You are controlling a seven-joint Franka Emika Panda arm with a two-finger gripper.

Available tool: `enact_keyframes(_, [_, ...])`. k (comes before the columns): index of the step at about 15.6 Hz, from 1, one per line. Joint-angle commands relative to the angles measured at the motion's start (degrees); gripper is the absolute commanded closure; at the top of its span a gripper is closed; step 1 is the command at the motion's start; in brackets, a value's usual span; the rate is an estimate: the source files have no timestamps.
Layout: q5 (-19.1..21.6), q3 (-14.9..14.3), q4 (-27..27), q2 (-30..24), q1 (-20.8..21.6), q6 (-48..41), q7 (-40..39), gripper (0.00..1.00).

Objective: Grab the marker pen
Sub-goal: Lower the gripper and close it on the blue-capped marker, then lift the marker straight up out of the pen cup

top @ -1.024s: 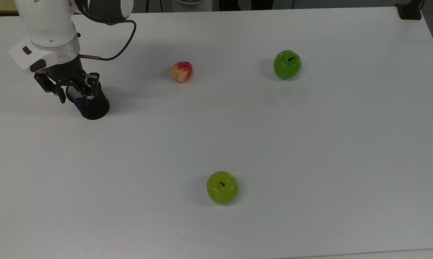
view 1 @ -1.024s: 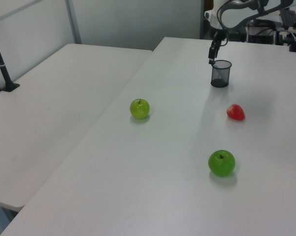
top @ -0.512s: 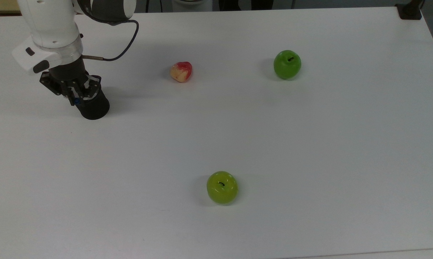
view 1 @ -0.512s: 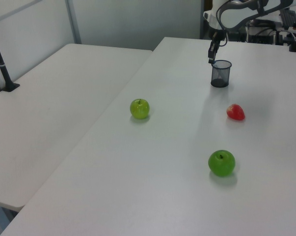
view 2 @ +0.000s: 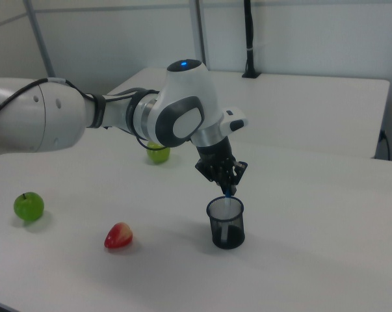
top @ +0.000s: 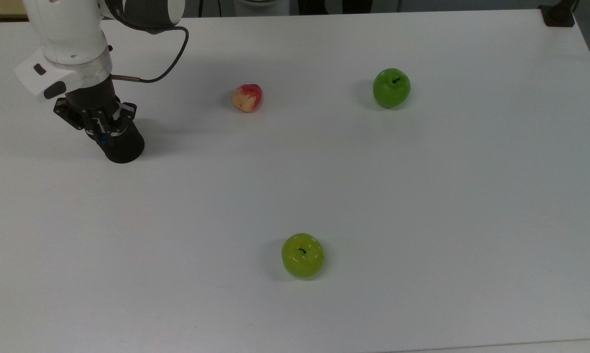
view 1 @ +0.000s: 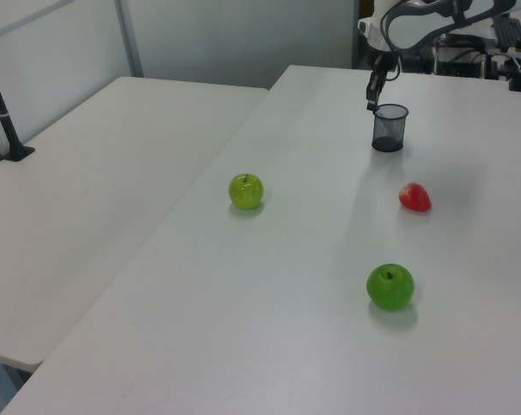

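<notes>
The marker pen (view 2: pixel 229 209) stands upright in a black mesh cup (view 2: pixel 225 224), its white barrel showing through the mesh and its blue cap (top: pixel 102 139) sticking out of the top. My gripper (view 2: pixel 228 186) hangs straight above the cup with its fingers shut on the blue cap. In the top view the gripper (top: pixel 102 133) covers the cup's (top: pixel 124 147) mouth at the table's far left. In the left view the gripper (view 1: pixel 373 97) sits just above the cup (view 1: pixel 389 130) at the back.
On the white table (top: pixel 422 196) lie a red-and-yellow fruit (top: pixel 247 97), a dark green apple (top: pixel 391 87) and a lighter green apple (top: pixel 302 255), all well to the top view's right of the cup. A second table (view 1: pixel 87 216) adjoins in the left view.
The fingers, spread around the cap a second ago, have shut on it. The gripper and cup have since shifted slightly toward the top view's left.
</notes>
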Motion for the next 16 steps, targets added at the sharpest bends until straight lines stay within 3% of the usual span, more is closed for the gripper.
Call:
enact_keyframes(1, [1.42,-0.18,-0.01,-0.85,0.12,-0.2,-1.15,1.0])
enact_keyframes(10, [4.14,-0.09,0.52,-6.29,-0.41,-5.47,-1.24,1.0])
enact_keyframes(16, [7.48,-0.27,6.67,-9.63,-0.41,-10.66,-1.33,1.0])
